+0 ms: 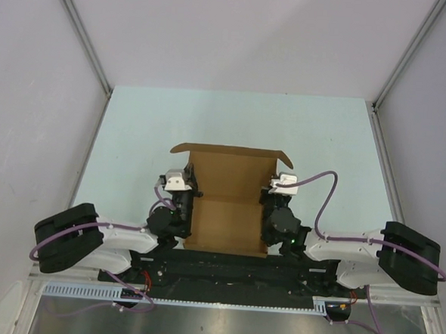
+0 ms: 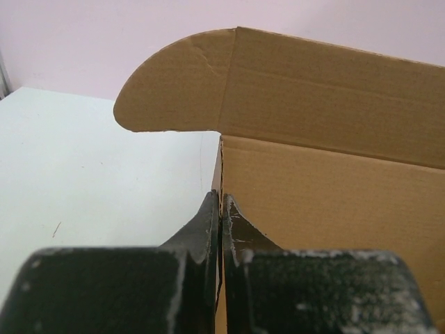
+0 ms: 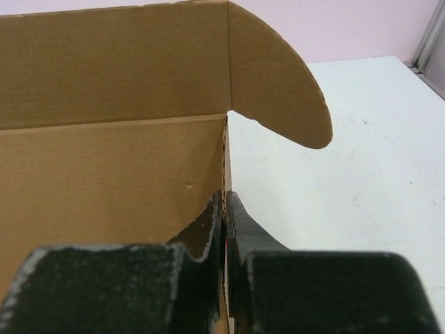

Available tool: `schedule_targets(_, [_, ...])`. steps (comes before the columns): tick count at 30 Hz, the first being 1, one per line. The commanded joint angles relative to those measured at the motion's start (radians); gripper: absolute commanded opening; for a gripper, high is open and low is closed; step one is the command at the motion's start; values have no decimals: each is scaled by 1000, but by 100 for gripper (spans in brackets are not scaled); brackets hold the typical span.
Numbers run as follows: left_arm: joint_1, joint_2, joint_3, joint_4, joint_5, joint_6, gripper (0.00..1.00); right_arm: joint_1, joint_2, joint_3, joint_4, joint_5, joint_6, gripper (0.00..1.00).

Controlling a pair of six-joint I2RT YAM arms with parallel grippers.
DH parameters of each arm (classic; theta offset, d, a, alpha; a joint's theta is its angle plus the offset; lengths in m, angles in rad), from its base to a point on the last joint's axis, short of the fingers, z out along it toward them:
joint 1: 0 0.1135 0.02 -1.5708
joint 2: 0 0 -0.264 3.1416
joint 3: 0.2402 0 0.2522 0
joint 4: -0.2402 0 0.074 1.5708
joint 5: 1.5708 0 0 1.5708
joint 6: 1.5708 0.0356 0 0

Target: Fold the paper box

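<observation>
Pale green, the worktop [image 1: 135,124] lies between plain grey walls [image 1: 31,87] in the top view. On it, near the black base rail [image 1: 224,267] of the two arms, sits the paper box [image 1: 228,213] of plain brown cardboard. It is half formed: floor flat, far panel raised, a small flap jutting at each far corner. The left fingers [image 1: 191,188] meet its left side wall and the right fingers [image 1: 270,194] its right. This one-on-each-flank hold is apparently meant to make both walls stand up together and the box sit square. Open worktop stretches beyond the far panel and out to both sides; toward the bases there is hardly any room.

From the left wrist, the left fingers [image 2: 206,223] are pressed together on the thin upper edge of the side wall, which runs straight into the slit between them. Ahead rises the far panel, and its rounded corner flap [image 2: 174,87] hangs outward over the worktop, untucked.

From the right wrist the picture mirrors this. The right fingers [image 3: 208,226] pinch the right wall's top edge, and the other rounded corner flap [image 3: 285,87] swings outward past the corner. Both flaps probably must turn inward along the walls, and the pinching fingers sit close to that path.
</observation>
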Motion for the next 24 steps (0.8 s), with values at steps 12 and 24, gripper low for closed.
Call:
schedule_targets(12, [-144,23,-120,270,-56,-81,4,182,238,-79,297,30,-146,0])
schedule_targets(24, [-243,-55,-197,270,-146,-46,9,320,194,-79,346,182,-319,40])
